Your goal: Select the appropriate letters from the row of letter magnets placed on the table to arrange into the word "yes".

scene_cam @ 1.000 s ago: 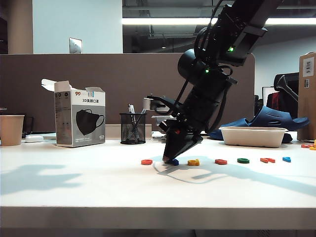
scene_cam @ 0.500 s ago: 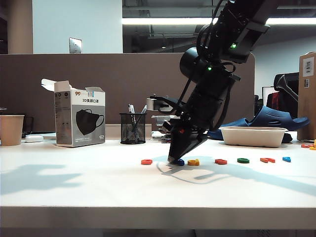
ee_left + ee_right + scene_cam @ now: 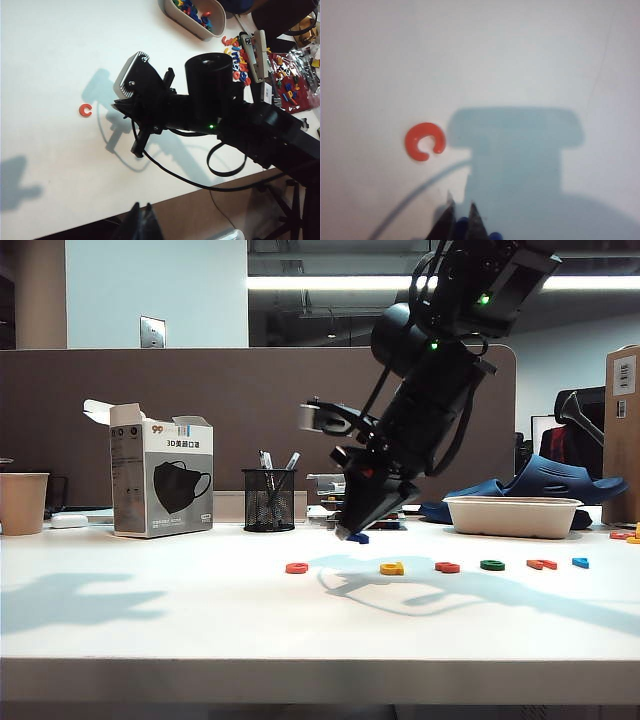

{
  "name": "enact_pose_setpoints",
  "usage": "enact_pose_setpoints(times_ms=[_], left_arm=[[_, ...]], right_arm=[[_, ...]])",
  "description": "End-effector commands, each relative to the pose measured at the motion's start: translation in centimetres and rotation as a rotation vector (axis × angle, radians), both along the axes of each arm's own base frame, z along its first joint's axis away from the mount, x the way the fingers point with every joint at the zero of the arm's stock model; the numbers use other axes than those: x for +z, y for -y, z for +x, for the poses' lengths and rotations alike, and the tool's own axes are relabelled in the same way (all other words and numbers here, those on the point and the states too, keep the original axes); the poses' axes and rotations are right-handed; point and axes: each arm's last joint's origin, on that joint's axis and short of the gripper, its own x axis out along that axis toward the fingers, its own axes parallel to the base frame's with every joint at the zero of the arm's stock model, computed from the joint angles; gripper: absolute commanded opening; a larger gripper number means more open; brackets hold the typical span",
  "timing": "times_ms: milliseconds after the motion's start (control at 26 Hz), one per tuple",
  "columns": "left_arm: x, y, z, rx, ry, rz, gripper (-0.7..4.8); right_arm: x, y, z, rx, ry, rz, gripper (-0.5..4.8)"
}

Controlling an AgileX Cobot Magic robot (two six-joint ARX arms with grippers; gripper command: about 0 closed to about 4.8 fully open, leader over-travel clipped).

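My right gripper (image 3: 352,534) hangs above the white table (image 3: 200,620), shut on the dark blue "y" (image 3: 359,537). The right wrist view shows the blue "y" (image 3: 462,225) pinched between the fingertips of that gripper (image 3: 461,210). On the table the row runs rightward: an orange-red letter (image 3: 297,567), a yellow letter (image 3: 392,568), the red "s" (image 3: 447,567), the green "e" (image 3: 492,565), an orange-red letter (image 3: 541,564) and a light-blue letter (image 3: 580,562). My left gripper (image 3: 141,212) is shut and empty off the table's front edge.
A mask box (image 3: 162,483), a mesh pen holder (image 3: 269,500) and a paper cup (image 3: 22,502) stand at the back left. A white tray (image 3: 512,515) sits at the back right, with a cardboard box (image 3: 622,430) beyond it.
My right gripper has risen from the row with the blue "y" in it, leaving a gap between the first orange-red letter and the yellow one. The left arm has kept still.
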Motion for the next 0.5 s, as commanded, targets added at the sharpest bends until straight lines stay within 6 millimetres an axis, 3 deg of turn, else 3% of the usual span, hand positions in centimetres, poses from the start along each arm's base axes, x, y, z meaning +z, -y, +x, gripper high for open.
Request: enact_pose_setpoints(times_ms=[38,269,500], left_arm=[[0.2,0.0,-0.1,-0.002,0.02,-0.007,-0.05],[0.2,0.0,-0.1,-0.002,0.019,-0.007,-0.05],[0.2,0.0,-0.1,-0.002,0.02,-0.007,-0.05]], right_arm=[[1.0,-0.3,-0.5,-0.01,-0.003,0.023,-0.01],[2.1,-0.8,-1.6,-0.094,-0.085,0.063,-0.02],[1.8,-0.3,-2.4,-0.189,-0.201,0.018,-0.02]])
